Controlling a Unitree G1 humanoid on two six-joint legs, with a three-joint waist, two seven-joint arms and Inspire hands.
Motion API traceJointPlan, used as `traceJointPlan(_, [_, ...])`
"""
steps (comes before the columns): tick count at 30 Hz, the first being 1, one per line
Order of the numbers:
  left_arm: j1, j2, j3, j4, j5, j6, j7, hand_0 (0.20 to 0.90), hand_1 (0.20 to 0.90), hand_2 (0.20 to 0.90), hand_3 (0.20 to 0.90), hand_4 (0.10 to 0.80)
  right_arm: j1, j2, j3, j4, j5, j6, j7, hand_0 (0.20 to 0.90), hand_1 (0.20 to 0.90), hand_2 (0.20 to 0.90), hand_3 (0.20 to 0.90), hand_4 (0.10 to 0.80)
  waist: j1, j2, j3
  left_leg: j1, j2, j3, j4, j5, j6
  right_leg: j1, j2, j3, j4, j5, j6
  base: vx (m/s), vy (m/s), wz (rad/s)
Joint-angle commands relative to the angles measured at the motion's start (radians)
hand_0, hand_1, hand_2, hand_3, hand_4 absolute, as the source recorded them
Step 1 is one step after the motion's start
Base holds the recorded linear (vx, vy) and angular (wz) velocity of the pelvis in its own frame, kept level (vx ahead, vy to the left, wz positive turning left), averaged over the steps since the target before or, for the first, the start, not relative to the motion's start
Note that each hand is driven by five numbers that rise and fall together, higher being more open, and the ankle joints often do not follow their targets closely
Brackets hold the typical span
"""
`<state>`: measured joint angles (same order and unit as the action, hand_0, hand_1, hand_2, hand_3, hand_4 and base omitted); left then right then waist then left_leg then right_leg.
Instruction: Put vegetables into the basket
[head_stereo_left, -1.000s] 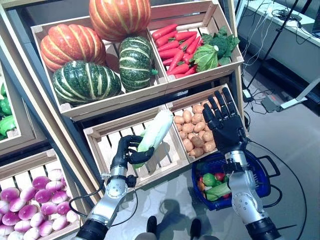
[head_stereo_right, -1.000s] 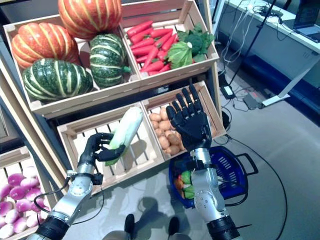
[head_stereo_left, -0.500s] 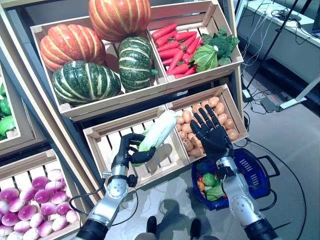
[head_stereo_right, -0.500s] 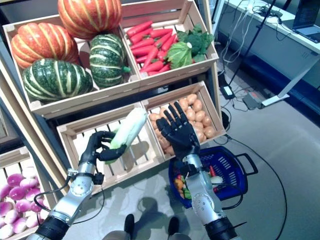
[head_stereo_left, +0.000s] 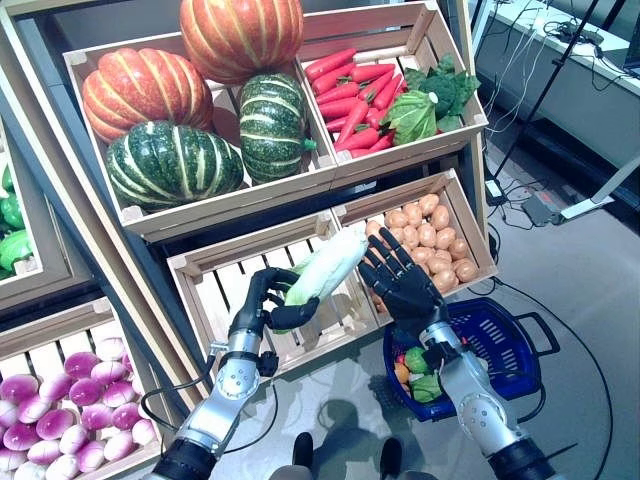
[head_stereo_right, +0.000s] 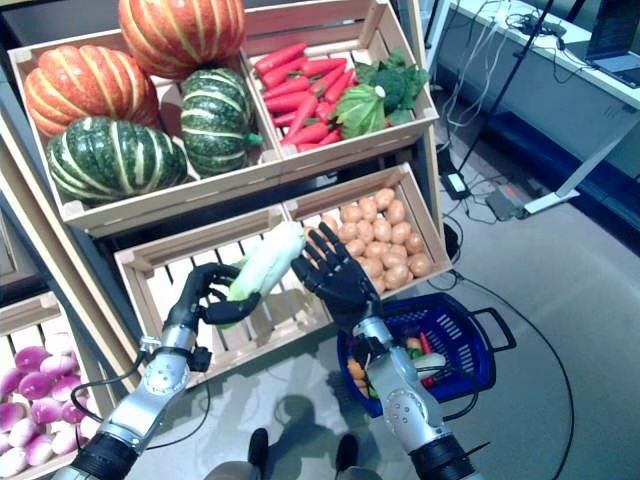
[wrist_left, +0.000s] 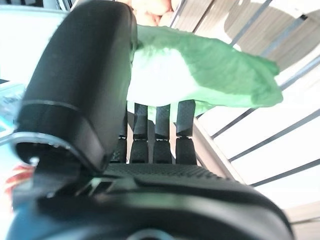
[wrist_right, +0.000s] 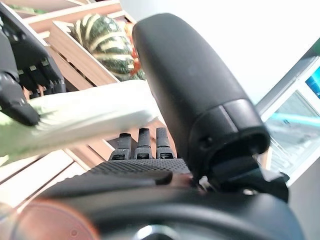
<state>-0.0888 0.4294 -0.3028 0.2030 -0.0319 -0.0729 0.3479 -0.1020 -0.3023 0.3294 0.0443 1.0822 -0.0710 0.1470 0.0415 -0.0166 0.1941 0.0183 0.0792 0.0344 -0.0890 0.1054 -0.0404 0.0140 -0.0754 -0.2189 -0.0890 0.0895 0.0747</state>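
Note:
A pale green and white cabbage (head_stereo_left: 322, 268) is held over the slatted crate (head_stereo_left: 205, 290), its white end pointing right. My left hand (head_stereo_left: 262, 298) is shut on its green lower end; the left wrist view shows fingers (wrist_left: 157, 131) curled under the cabbage (wrist_left: 200, 75). My right hand (head_stereo_left: 400, 285) is open with fingers spread, right beside the white tip of the cabbage (wrist_right: 85, 117). The blue basket (head_stereo_left: 510, 340) sits on the floor below the right hand, with several vegetables (head_stereo_left: 420, 372) inside.
Crates above hold pumpkins (head_stereo_left: 170, 160), red chili peppers and leafy greens (head_stereo_left: 425, 100). A crate of potatoes (head_stereo_left: 435, 245) lies behind the right hand. Purple turnips (head_stereo_left: 50, 420) fill a crate at the lower left. A desk (head_stereo_left: 570, 60) and cables stand at the right.
My right hand has come down and leftward from above the potato crate to the cabbage's white tip. My left hand has tilted the cabbage lower and to the right.

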Motion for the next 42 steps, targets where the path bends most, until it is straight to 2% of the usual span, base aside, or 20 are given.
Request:
traceJointPlan(1, [-0.103,0.058,-0.028,-0.084,0.029,-0.168,-0.052,0.3,0.3,0.3,0.3,0.4,-0.058,0.035,0.025,-0.058,0.057,-0.013,0.14,0.9,0.9,0.9,0.9,0.8,0.011,-0.031,-0.095,0.041,0.016,-0.017,0.002,-0.1,-0.035,0.076,-0.08,0.011,0.002,-0.032,0.068,0.0,0.0,0.0])
traceJointPlan(14, [-0.118,0.054,-0.069,-0.076,-0.046,-0.17,-0.181,0.3,0.3,0.3,0.3,0.4,-0.089,0.041,0.038,-0.05,0.057,0.013,0.163,0.9,0.9,0.9,0.9,0.8,0.009,-0.028,-0.102,0.042,0.018,-0.014,0.002,-0.1,-0.036,0.075,-0.081,0.016,0.002,-0.033,0.072,0.0,0.0,0.0])
traceJointPlan(19, [-0.121,0.05,-0.078,-0.072,-0.103,-0.157,-0.247,0.3,0.3,0.3,0.3,0.4,-0.098,0.034,0.042,-0.05,0.071,0.067,0.221,0.9,0.9,0.9,0.9,0.8,0.008,-0.028,-0.102,0.046,0.021,-0.011,0.002,-0.102,-0.037,0.077,-0.081,0.017,0.002,-0.032,0.074,0.0,0.0,-0.01])
traceJointPlan(26, [-0.107,0.029,-0.062,-0.044,-0.188,-0.153,-0.24,0.3,0.3,0.3,0.3,0.4,-0.102,0.024,0.051,-0.054,0.071,0.115,0.286,0.9,0.9,0.9,0.9,0.8,0.01,-0.032,-0.105,0.047,0.024,-0.012,0.002,-0.101,-0.037,0.077,-0.079,0.019,0.002,-0.033,0.073,0.0,0.0,0.0])
traceJointPlan(33, [-0.095,0.02,-0.03,-0.027,-0.196,-0.167,-0.237,0.3,0.3,0.3,0.3,0.4,-0.099,0.013,0.056,-0.074,0.085,0.207,0.362,0.9,0.9,0.9,0.9,0.8,0.012,-0.036,-0.105,0.044,0.026,-0.016,0.002,-0.097,-0.039,0.075,-0.077,0.02,0.002,-0.032,0.072,0.0,0.0,0.0])
traceJointPlan(38, [-0.092,0.026,-0.01,-0.023,-0.189,-0.18,-0.258,0.3,0.3,0.3,0.3,0.4,-0.09,-0.011,0.067,-0.077,0.074,0.312,0.479,0.9,0.9,0.9,0.9,0.8,0.014,-0.039,-0.106,0.045,0.028,-0.017,0.002,-0.096,-0.042,0.079,-0.076,0.015,0.002,-0.033,0.071,0.0,0.0,0.0])
traceJointPlan(42, [-0.087,0.037,-0.002,-0.031,-0.168,-0.186,-0.264,0.3,0.3,0.3,0.3,0.4,-0.077,-0.031,0.066,-0.072,0.064,0.362,0.497,0.9,0.9,0.9,0.9,0.8,0.014,-0.043,-0.107,0.045,0.028,-0.017,0.002,-0.096,-0.042,0.08,-0.075,0.015,0.002,-0.034,0.071,0.0,0.0,0.0])
